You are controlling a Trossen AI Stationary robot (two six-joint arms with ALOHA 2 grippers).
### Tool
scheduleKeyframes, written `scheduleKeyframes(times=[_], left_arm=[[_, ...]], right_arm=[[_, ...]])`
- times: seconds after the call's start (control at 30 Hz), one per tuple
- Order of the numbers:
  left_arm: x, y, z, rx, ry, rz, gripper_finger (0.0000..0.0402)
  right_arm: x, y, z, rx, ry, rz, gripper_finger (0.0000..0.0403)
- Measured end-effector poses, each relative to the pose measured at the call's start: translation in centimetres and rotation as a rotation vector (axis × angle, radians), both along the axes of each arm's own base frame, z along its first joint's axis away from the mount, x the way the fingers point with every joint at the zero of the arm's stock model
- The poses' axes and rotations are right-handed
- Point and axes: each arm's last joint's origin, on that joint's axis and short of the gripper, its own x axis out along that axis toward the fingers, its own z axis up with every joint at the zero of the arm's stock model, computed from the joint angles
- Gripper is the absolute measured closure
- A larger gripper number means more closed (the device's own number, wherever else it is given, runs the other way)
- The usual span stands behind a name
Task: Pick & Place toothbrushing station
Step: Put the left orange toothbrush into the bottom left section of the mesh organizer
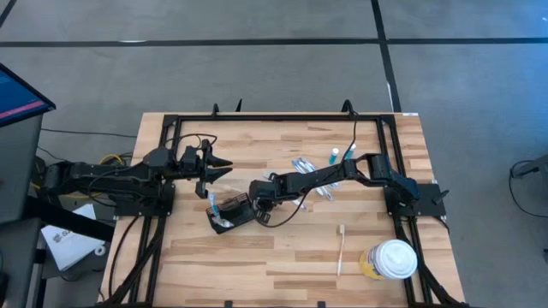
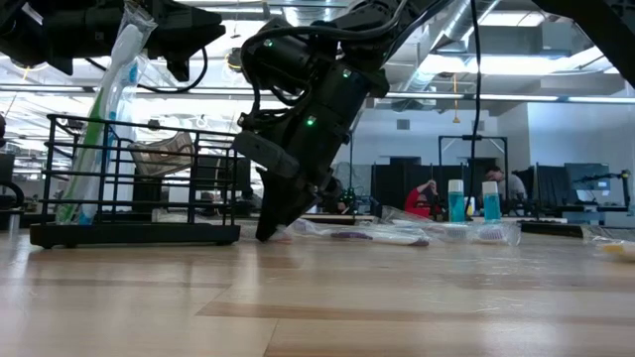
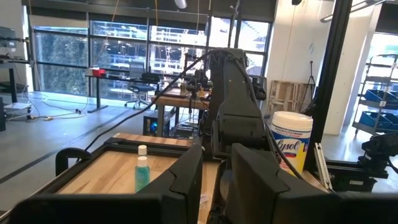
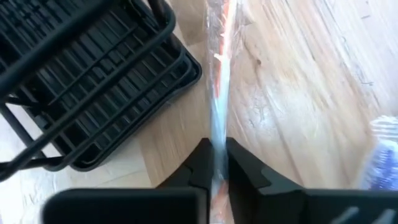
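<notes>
Pinching a wrapped toothbrush (image 4: 216, 124) flat on the table, the right gripper (image 4: 216, 163) could lose it, since the wrap is slippery. The holder (image 1: 233, 210) stands just left, so its rim may be struck. The left gripper (image 1: 208, 171), partly closed but empty, hangs above the holder and crowds it. A wipes tub (image 1: 394, 259) stands well apart, near right.

Light is bright and even over the wooden surface (image 1: 282, 248), with only soft shadows. In the low view the ceiling lamps (image 2: 466, 61) glare and the near planks are blurred. The left wrist view is backlit by large windows (image 3: 62, 56). In the right wrist view a wrapped toothbrush (image 4: 219, 74) looks soft and hazy.
</notes>
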Motion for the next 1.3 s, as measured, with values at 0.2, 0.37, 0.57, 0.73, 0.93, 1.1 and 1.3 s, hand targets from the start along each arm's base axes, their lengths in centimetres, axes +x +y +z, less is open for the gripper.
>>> scheduleKeyframes(times=[0.2,0.37,0.57,0.73,0.93,1.1,1.3], left_arm=[[0.0,0.0,0.0,0.000,0.000,0.000,0.0321],[0.0,0.0,0.0,0.000,0.000,0.000,0.0321],[0.0,0.0,0.0,0.001,-0.001,0.001,0.0321],[0.0,0.0,0.0,0.002,-0.001,0.001,0.0321],[0.0,0.0,0.0,0.003,-0.002,0.001,0.0321],[0.0,0.0,0.0,0.003,-0.003,0.001,0.0321],[0.0,0.0,0.1,0.003,-0.005,0.001,0.0321]], right_arm=[[-0.2,-0.1,0.6,-0.037,0.007,0.005,0.0392],[-1.1,-0.2,2.4,-0.130,0.027,-0.004,0.0395],[-2.0,-0.5,6.0,-0.211,0.000,-0.018,0.0397],[-2.6,-0.5,8.3,-0.246,-0.031,-0.005,0.0397],[-4.0,-1.0,12.2,-0.294,-0.078,-0.029,0.0397],[-5.5,-1.2,16.0,-0.343,-0.160,-0.052,0.0397],[-7.3,-1.0,19.8,-0.365,-0.255,-0.051,0.0397]])
